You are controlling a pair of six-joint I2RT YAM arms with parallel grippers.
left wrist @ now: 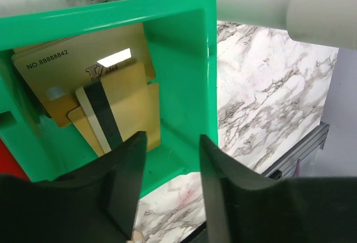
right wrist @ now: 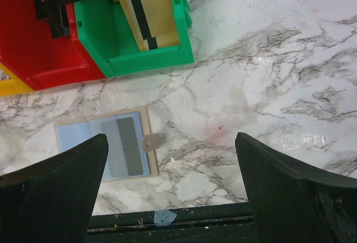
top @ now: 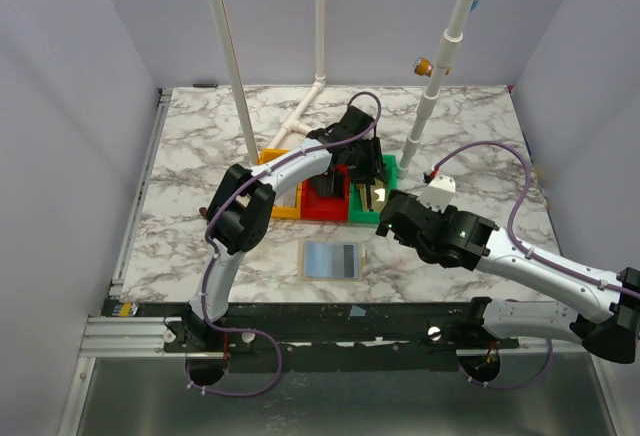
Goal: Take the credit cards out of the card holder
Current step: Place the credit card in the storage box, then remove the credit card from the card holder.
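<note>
While the left end effector point(left wrist: 170, 162) hangs spread and holding nothing over the green tray point(left wrist: 184, 48), the gold credit cards point(left wrist: 106, 81) lie heaped inside it. One reads "NO.88888842" and another shows a black stripe. On the green tray's near side, towards the arms, the card holder point(right wrist: 103, 151) lies open on the marble bench point(right wrist: 268, 76). The right end effector point(right wrist: 170, 148) is spread wide above it.

Left fingers point(left wrist: 125, 187) cover part of the credit cards point(left wrist: 67, 70).
</note>
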